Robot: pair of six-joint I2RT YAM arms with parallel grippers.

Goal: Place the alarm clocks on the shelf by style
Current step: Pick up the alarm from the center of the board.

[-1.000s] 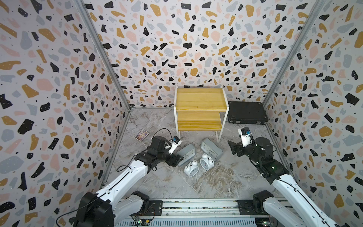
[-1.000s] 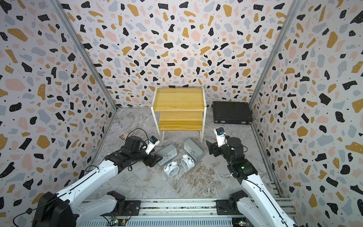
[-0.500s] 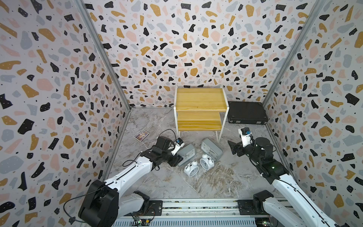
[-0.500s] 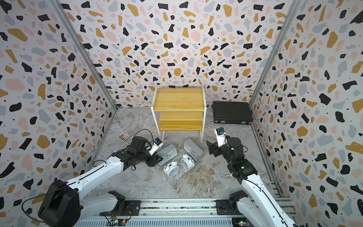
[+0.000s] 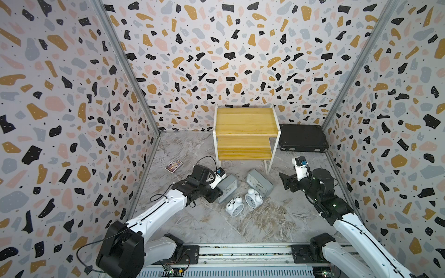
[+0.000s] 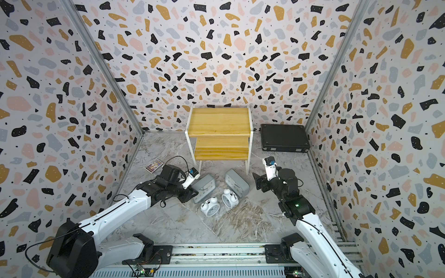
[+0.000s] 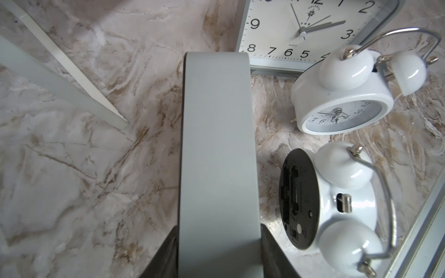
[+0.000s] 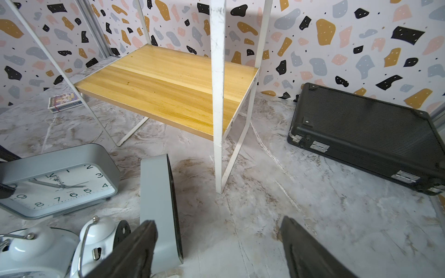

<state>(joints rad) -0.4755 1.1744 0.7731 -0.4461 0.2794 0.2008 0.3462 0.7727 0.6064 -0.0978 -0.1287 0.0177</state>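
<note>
Starting at the left, we are seeing a small card box [image 5: 173,166] lying flat on the marble bench [image 5: 183,144], well apart from everything else. The left arm is stretching low and forward across the bench. Its left gripper [image 7: 219,229] is grasping the left grey clock [image 5: 228,189] across its thickness, one jaw on the front and one on the back. That clock is upright with its white face turned toward the front right. Just in front of it the left twin-bell clock [image 5: 234,207] and the right twin-bell clock [image 5: 252,197] are sitting close together. The right grey clock [image 5: 260,184] is standing behind them, near the front right leg of the shelf [image 5: 245,120]. All four clocks are on the bench in front of the shelf. The right arm is bending up from the rail along the right wall. It is holding the right gripper [image 8: 216,221] above the bench, spread wide and empty, beside the right grey clock but apart from it. That shelf leg is standing straight ahead of the right gripper. The black case [image 5: 302,138] is filling the far right corner beside the shelf. We are finding open bench in front of the clocks toward the rail, and between the shelf and the left wall.
</note>
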